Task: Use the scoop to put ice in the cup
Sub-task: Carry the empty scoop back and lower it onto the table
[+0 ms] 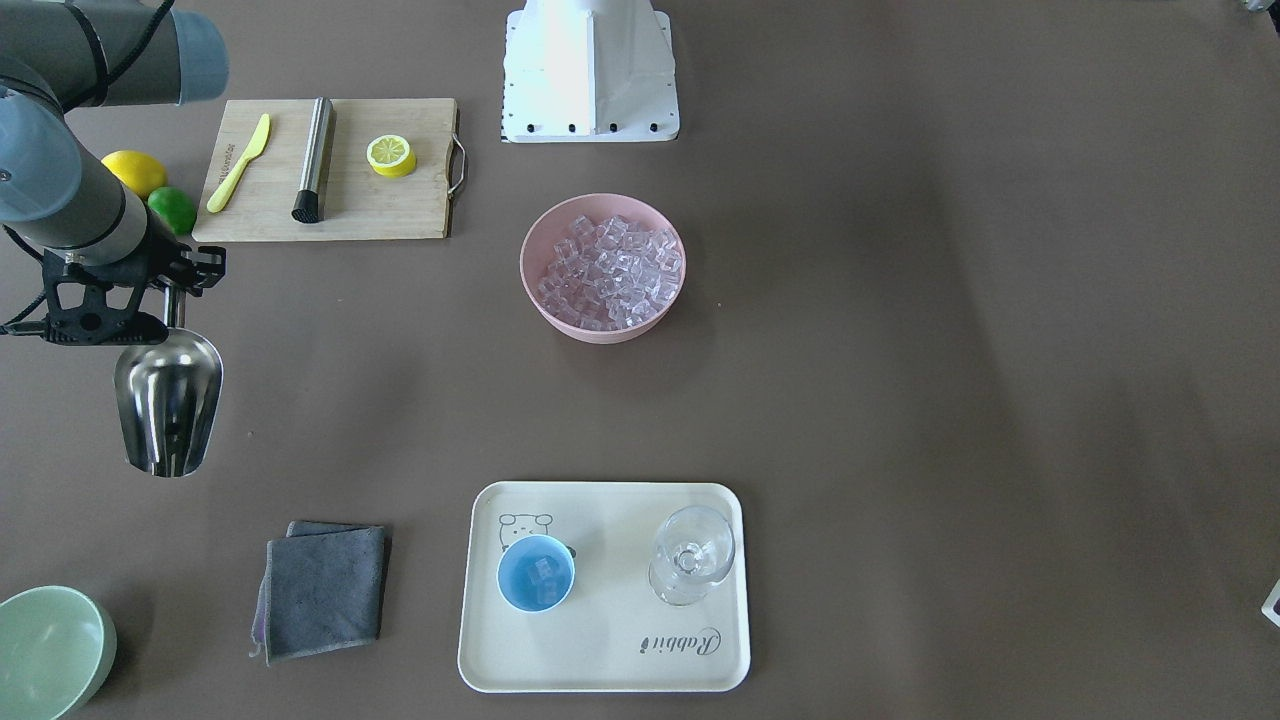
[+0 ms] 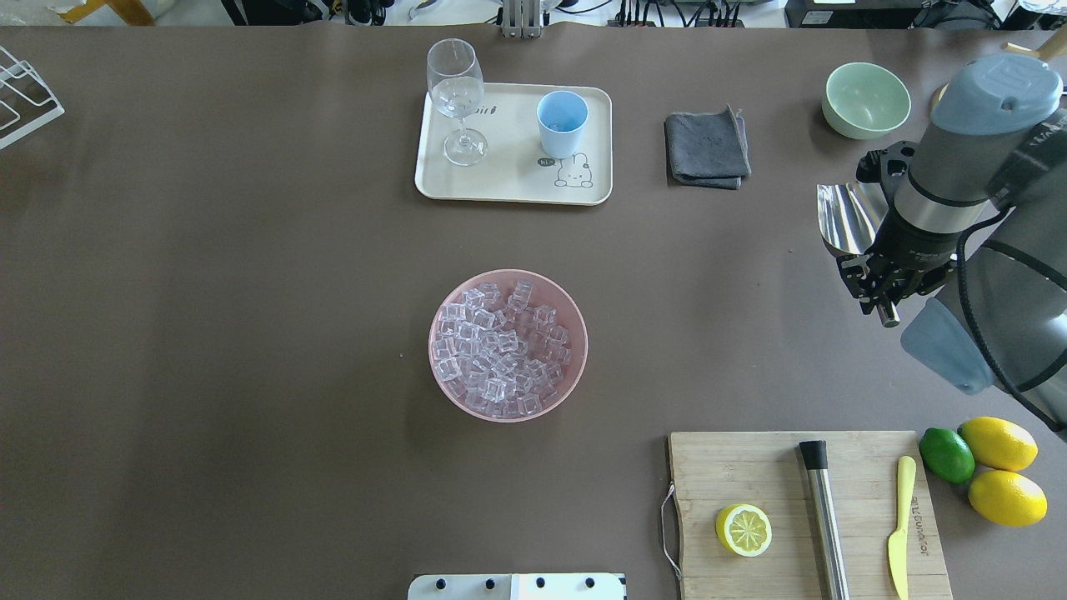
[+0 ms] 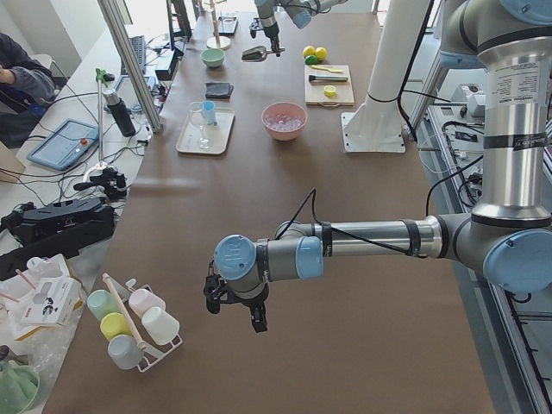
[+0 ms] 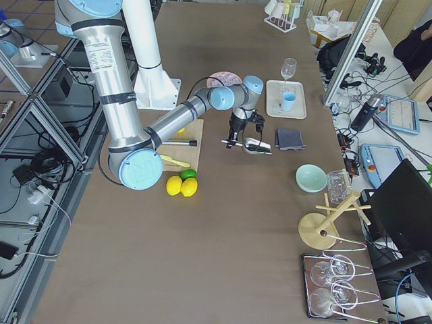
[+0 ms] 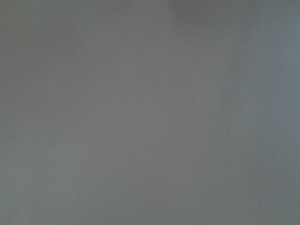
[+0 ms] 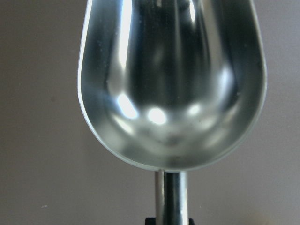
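My right gripper [image 1: 172,300] is shut on the thin handle of the steel scoop [image 1: 168,400] and holds it above the bare table, far to the side of the tray. The scoop's trough [image 6: 171,84] is empty in the right wrist view. The ice [image 1: 610,272] fills a pink bowl [image 1: 545,238] at the table's middle. The blue cup [image 1: 536,572] stands on the cream tray [image 1: 600,650] with a few cubes inside. My left gripper [image 3: 244,317] shows only in the exterior left view, high over bare table. It is open.
A stemmed glass [image 1: 692,555] stands on the tray beside the cup. A grey cloth [image 1: 325,590] and a pale green bowl [image 1: 50,650] lie near the scoop. A cutting board [image 1: 330,170] holds a lemon half, a yellow knife and a steel cylinder.
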